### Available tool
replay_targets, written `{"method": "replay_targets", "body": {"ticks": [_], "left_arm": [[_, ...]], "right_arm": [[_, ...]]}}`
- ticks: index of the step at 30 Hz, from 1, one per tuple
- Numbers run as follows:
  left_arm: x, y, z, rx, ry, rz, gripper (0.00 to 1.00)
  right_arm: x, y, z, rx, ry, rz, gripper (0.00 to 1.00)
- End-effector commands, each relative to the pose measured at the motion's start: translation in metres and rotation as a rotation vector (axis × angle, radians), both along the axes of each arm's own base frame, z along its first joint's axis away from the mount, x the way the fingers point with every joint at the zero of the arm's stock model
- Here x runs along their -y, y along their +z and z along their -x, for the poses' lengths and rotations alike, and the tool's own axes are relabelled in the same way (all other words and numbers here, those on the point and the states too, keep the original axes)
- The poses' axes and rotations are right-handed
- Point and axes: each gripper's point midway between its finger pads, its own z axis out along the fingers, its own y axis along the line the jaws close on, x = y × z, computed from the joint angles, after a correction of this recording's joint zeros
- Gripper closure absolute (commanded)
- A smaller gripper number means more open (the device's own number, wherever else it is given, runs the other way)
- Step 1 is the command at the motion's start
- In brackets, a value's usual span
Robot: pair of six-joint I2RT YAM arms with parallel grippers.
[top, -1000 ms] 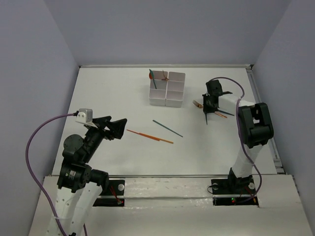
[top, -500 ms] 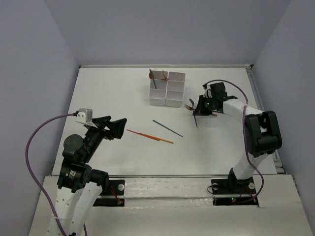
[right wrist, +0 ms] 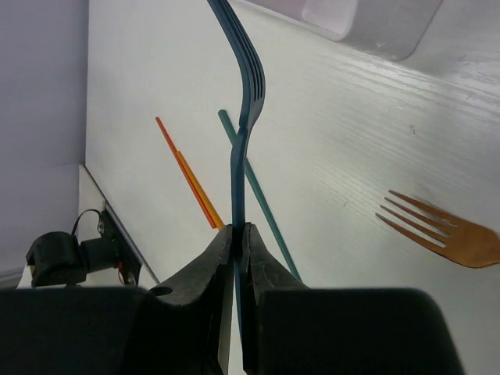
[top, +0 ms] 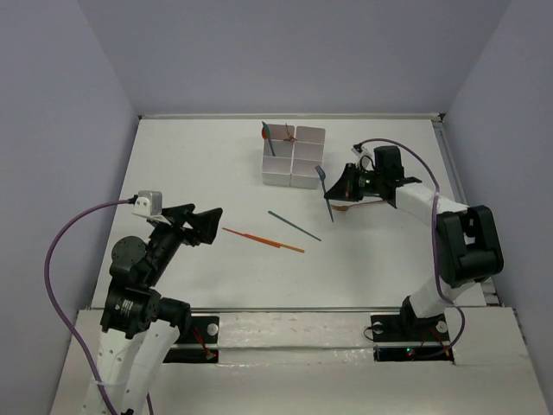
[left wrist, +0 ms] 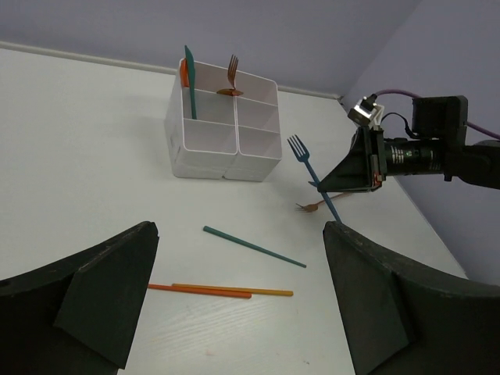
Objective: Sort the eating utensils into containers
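Overhead, a white bench carries a white four-compartment box toward the far side. Just right of the box, the right pincer is clamped on a teal fork, its tines pointing far, close to the box's near right corner. A teal stick and two orange sticks lie on the middle of the bench. The left pincer hangs over the near left, well apart from them.

From the left wrist, the left pincer stands wide open, gripping nothing. The box holds a teal utensil and an orange spoon in its far left compartment, and a brown fork there too. A second brown fork lies on the bench under the raised teal fork.

From the right wrist, the right pincer is closed tight on the teal fork's handle. Below lie the teal stick, the orange sticks and the second brown fork.
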Motion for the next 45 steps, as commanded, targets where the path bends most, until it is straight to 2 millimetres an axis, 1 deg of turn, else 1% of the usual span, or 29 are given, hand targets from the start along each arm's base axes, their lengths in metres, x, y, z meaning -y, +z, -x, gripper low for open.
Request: {"method": "replay_targets", "body": {"ticks": [1,3,5,9,10,12,13,15,17,18,19,20,21,22,23,24,25,27,28,29,30,31,32,33,34,36,37,42,45], "left_arm": [[0.000,0.009,-0.002,0.045,-0.001,0.001,0.01],[0.000,0.008,-0.002,0.041,-0.001,0.002,0.01],[-0.001,0.008,-0.004,0.038,0.007,0.001,0.01],[0.000,0.007,-0.005,0.035,0.002,-0.002,0.01],[0.000,0.005,-0.006,0.029,0.002,-0.003,0.01],[0.001,0.005,-0.006,0.027,-0.001,-0.004,0.01],[-0.001,0.004,-0.007,0.024,0.008,-0.005,0.01],[-0.001,0.004,-0.008,0.023,0.007,-0.007,0.01],[0.000,0.002,-0.009,0.016,0.003,-0.008,0.01],[-0.002,0.002,-0.010,0.016,0.010,-0.009,0.01],[-0.002,0.001,-0.010,0.013,0.010,-0.009,0.01],[-0.001,0.001,-0.011,0.010,0.008,-0.010,0.01],[-0.001,0.001,-0.011,0.010,0.010,-0.010,0.01],[-0.004,0.000,-0.012,0.006,0.020,-0.011,0.01],[-0.004,0.001,-0.012,0.009,0.020,-0.010,0.01],[-0.004,0.000,-0.013,0.006,0.020,-0.013,0.01],[-0.006,-0.001,-0.014,0.003,0.031,-0.013,0.01],[-0.005,-0.001,-0.014,0.003,0.028,-0.012,0.01],[-0.008,-0.002,-0.016,0.000,0.040,-0.014,0.01],[-0.008,-0.001,-0.016,0.000,0.039,-0.014,0.01],[-0.008,-0.002,-0.016,-0.003,0.039,-0.015,0.01],[-0.010,-0.002,-0.017,-0.001,0.048,-0.014,0.01],[-0.010,-0.002,-0.017,-0.001,0.048,-0.014,0.01],[-0.011,-0.002,-0.018,-0.002,0.055,-0.014,0.01],[-0.011,-0.002,-0.018,-0.004,0.056,-0.015,0.01],[-0.011,-0.003,-0.019,-0.008,0.054,-0.016,0.01],[-0.013,-0.005,-0.020,-0.014,0.062,-0.017,0.01],[-0.011,-0.006,-0.021,-0.020,0.054,-0.020,0.01],[-0.012,-0.007,-0.022,-0.021,0.055,-0.023,0.01]], "right_arm": [[-0.010,0.008,-0.004,0.036,0.033,-0.065,0.93],[-0.010,0.006,-0.009,0.051,0.021,-0.064,0.93],[-0.010,0.012,-0.013,0.089,0.010,-0.074,0.93],[-0.015,0.060,-0.026,0.261,-0.011,-0.119,0.93],[-0.015,0.081,-0.029,0.324,-0.019,-0.134,0.93],[-0.013,0.102,-0.036,0.394,-0.046,-0.137,0.93],[-0.010,0.115,-0.044,0.446,-0.083,-0.133,0.93],[-0.005,0.131,-0.056,0.509,-0.132,-0.128,0.93],[0.002,0.154,-0.078,0.609,-0.211,-0.120,0.93],[-0.001,0.152,-0.087,0.619,-0.226,-0.114,0.93],[0.004,0.156,-0.099,0.642,-0.273,-0.105,0.93],[0.005,0.168,-0.110,0.678,-0.296,-0.110,0.93],[0.003,0.163,-0.125,0.691,-0.325,-0.102,0.93],[0.005,0.165,-0.134,0.710,-0.347,-0.099,0.93],[0.004,0.182,-0.144,0.766,-0.362,-0.114,0.93],[-0.001,0.185,-0.150,0.792,-0.361,-0.107,0.93],[-0.004,0.185,-0.165,0.808,-0.381,-0.100,0.93],[-0.006,0.190,-0.180,0.856,-0.414,-0.081,0.93],[-0.012,0.181,-0.188,0.857,-0.417,-0.068,0.93],[-0.016,0.182,-0.193,0.874,-0.426,-0.061,0.93],[-0.021,0.195,-0.198,0.922,-0.443,-0.055,0.93],[-0.024,0.195,-0.202,0.939,-0.450,-0.043,0.93],[-0.028,0.187,-0.209,0.939,-0.456,-0.023,0.93],[-0.027,0.194,-0.216,0.979,-0.491,0.006,0.93],[-0.028,0.194,-0.220,0.996,-0.506,0.028,0.93],[-0.032,0.180,-0.230,1.014,-0.517,0.082,0.93],[-0.033,0.182,-0.232,1.026,-0.535,0.092,0.93],[-0.030,0.169,-0.245,1.052,-0.580,0.155,0.93],[-0.027,0.154,-0.255,1.049,-0.595,0.197,0.93]]}}
